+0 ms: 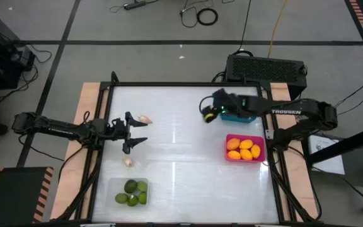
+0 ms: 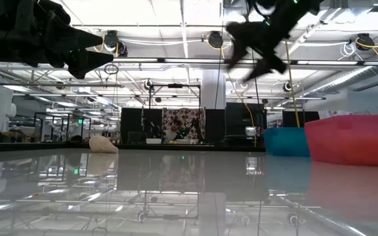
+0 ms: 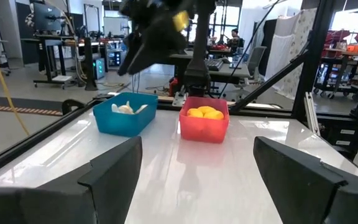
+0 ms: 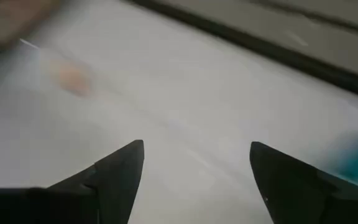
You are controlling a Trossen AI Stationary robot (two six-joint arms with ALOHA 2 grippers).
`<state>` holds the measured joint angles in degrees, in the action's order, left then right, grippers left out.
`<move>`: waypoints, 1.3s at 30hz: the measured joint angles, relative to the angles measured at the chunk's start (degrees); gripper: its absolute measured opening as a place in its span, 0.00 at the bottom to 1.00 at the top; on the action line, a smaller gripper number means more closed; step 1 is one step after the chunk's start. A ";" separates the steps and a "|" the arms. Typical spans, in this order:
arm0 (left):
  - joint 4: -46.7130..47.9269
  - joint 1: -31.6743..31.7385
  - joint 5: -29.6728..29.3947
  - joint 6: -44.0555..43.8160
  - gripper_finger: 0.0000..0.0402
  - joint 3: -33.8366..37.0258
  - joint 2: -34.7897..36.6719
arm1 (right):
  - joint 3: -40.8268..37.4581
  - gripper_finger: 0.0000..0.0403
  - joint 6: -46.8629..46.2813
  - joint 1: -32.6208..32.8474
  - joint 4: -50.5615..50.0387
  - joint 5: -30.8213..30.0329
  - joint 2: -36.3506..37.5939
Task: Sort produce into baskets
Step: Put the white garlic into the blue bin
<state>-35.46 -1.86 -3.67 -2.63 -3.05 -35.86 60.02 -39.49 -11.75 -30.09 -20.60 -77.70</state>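
High view shows the left tool (image 1: 133, 133) spread wide, holding nothing, between two garlic bulbs (image 1: 145, 119); right tool (image 1: 207, 111) likewise apart, empty.

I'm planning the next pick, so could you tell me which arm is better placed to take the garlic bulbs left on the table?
Probably the left. Its open pincer hovers between the two loose garlic bulbs, while the right pincer, also open, hangs far across, beside the teal basket.

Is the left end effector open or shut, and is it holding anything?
Open and empty: the left end effector shows its fingers spread apart in the high view, and its wrist view shows only bare table between them.
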 joint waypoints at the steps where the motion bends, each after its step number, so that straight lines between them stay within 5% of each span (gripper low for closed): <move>1: -0.01 -0.01 0.01 0.00 0.78 0.00 -0.02 | -0.44 0.71 1.04 1.79 6.19 0.02 -0.73; 9: 0.01 0.00 0.01 0.00 0.78 0.00 -0.01 | -1.43 0.71 13.57 14.57 47.78 0.38 -17.61; 13: 0.00 -0.01 -0.06 0.00 0.78 0.00 0.00 | -0.87 0.71 18.16 18.00 64.87 6.10 -28.94; 17: 0.07 -0.01 -8.61 0.41 0.78 0.00 -0.02 | 3.67 0.71 21.23 19.98 73.95 7.45 -39.51; 21: 2.10 0.02 -21.93 0.09 0.78 0.00 0.00 | 13.01 0.71 22.85 20.31 74.47 7.33 -50.30; 26: 5.04 0.02 -29.89 -0.07 0.78 0.02 0.00 | 29.12 0.71 28.32 20.24 73.00 11.04 -62.47; 39: 6.66 0.02 -30.52 0.43 0.78 0.02 -0.01 | 64.82 0.71 35.90 18.76 49.21 15.53 -80.18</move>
<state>-28.80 -1.85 -34.18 -2.21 -3.03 -35.87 124.84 -3.59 7.00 19.12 -5.07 -157.89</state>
